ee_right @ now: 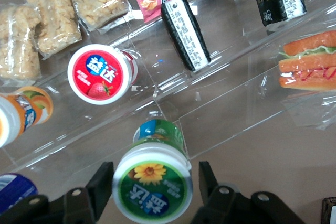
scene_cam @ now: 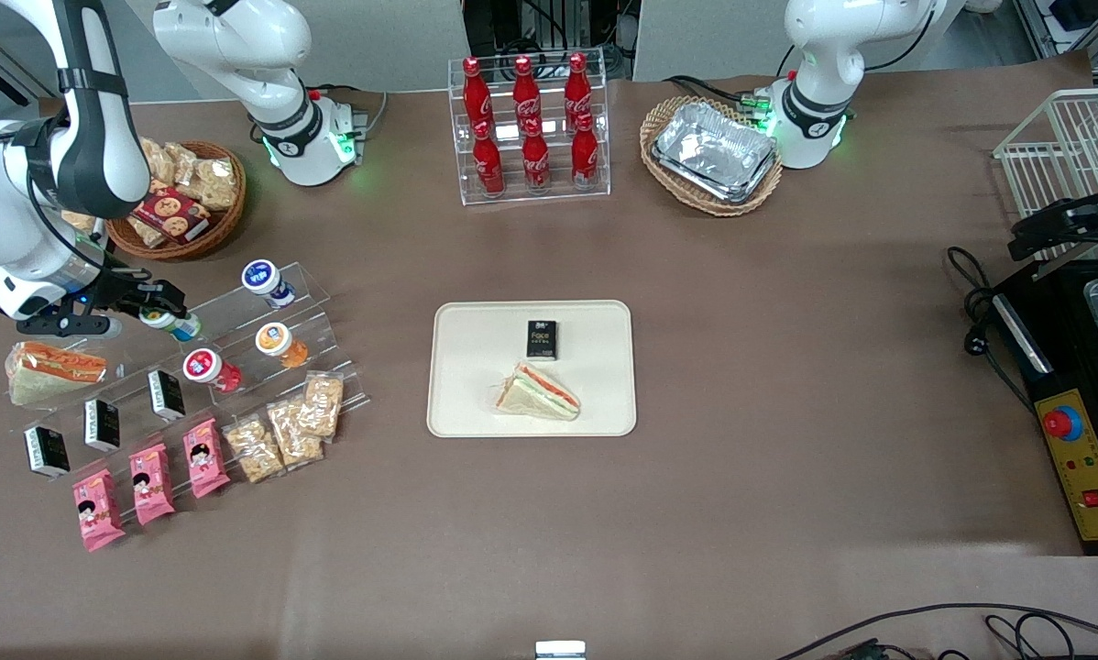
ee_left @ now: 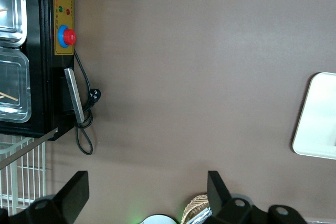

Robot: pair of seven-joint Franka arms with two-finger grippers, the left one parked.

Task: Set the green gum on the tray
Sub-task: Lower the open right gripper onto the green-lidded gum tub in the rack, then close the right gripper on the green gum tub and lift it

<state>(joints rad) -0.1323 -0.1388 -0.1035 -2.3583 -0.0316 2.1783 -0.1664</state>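
The right arm's gripper [ee_right: 152, 187] brackets the small white gum bottle with the green-rimmed lid [ee_right: 153, 183] on the clear acrylic tiered rack [scene_cam: 237, 353], fingers [ee_right: 106, 184] close at both sides of the lid; whether they truly clamp it I cannot tell. Lifting with a loose hold could drop it against the rack, knocking the red-lidded bottle [ee_right: 100, 74] nearby. The cream rectangular tray [scene_cam: 531, 368] lies well apart from the rack.

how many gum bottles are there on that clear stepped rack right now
4: blue-lidded bottle on the rack's highest step; green gum between the gripper jaws on the same step; orange-lidded bottle and red-lidded bottle lower, nearer the front camera.
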